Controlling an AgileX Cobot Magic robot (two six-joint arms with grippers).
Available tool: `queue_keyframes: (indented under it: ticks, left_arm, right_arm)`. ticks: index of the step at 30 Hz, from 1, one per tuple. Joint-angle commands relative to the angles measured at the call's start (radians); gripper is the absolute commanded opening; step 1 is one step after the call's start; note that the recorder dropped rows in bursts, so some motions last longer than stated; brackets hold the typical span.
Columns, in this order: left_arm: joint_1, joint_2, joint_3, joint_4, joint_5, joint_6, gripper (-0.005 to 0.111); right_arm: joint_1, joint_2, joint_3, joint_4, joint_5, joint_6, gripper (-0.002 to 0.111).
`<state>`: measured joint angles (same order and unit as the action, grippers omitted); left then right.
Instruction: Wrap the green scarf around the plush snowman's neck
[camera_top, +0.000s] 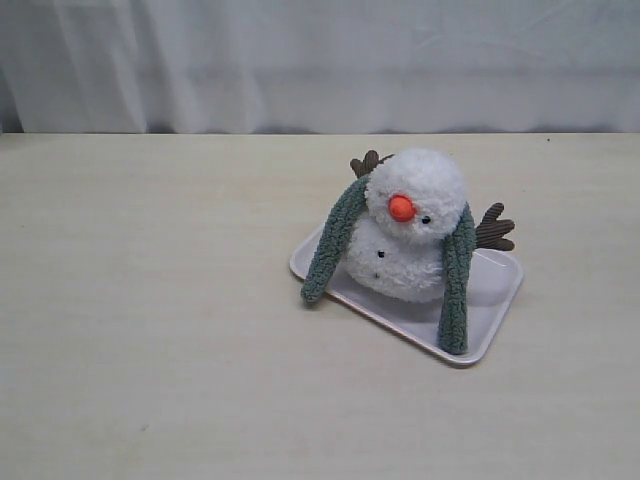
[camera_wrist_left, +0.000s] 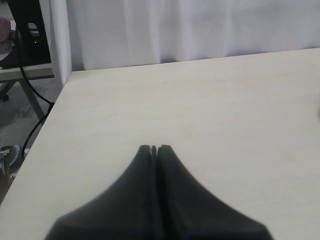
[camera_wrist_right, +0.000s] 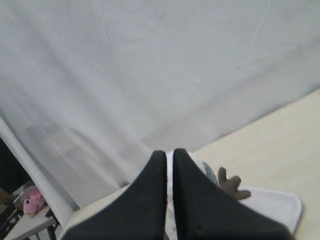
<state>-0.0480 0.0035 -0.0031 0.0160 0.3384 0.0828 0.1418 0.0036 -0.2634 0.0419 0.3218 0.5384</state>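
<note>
The fuzzy dull-green fleece scarf (camera_top: 457, 268) lies draped round the back of the fluffy white plush snowman (camera_top: 405, 265) on a white rectangular tray (camera_top: 498, 290) right of centre, both ends hanging in front. I judge one end should be pinched near its tip and drawn across under the orange nose (camera_top: 401, 208) without toppling the plush. The left gripper (camera_wrist_left: 154, 148) and right gripper (camera_wrist_right: 169, 154) are clenched on nothing, and how the scarf sits at the plush's far side is hidden.

Fluffy white plush snowman (camera_top: 395, 268), fuzzy green scarf (camera_top: 457, 280), smooth white tray (camera_top: 497, 285), matt pale table (camera_top: 150, 330)
</note>
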Motion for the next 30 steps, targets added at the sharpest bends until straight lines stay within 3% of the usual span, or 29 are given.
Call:
queue_keyframes:
  ticks: [1,5,9,14,30]
  left_arm:
    - [0.003,-0.004,0.003,-0.001,-0.015,-0.005,0.0]
    - [0.003,-0.004,0.003,-0.001,-0.015,-0.005,0.0]
    - [0.003,-0.004,0.003,-0.001,-0.015,-0.005,0.0]
    - [0.003,-0.004,0.003,-0.001,-0.015,-0.005,0.0]
    - [0.003,-0.004,0.003,-0.001,-0.015,-0.005,0.0]
  right_arm:
    - [0.002,-0.004,0.027,-0.066,-0.209,-0.004,0.004]
    - [0.013,-0.004,0.084,-0.31,-0.423,-0.004,0.004]
    - [0.013,-0.004,0.147,-0.313,-0.339,-0.001,0.004]
    - [0.013,-0.004,0.263,-0.331,-0.429,-0.06,0.004]
    - [0.013,-0.004,0.263,-0.35,-0.191,-0.171,0.004]
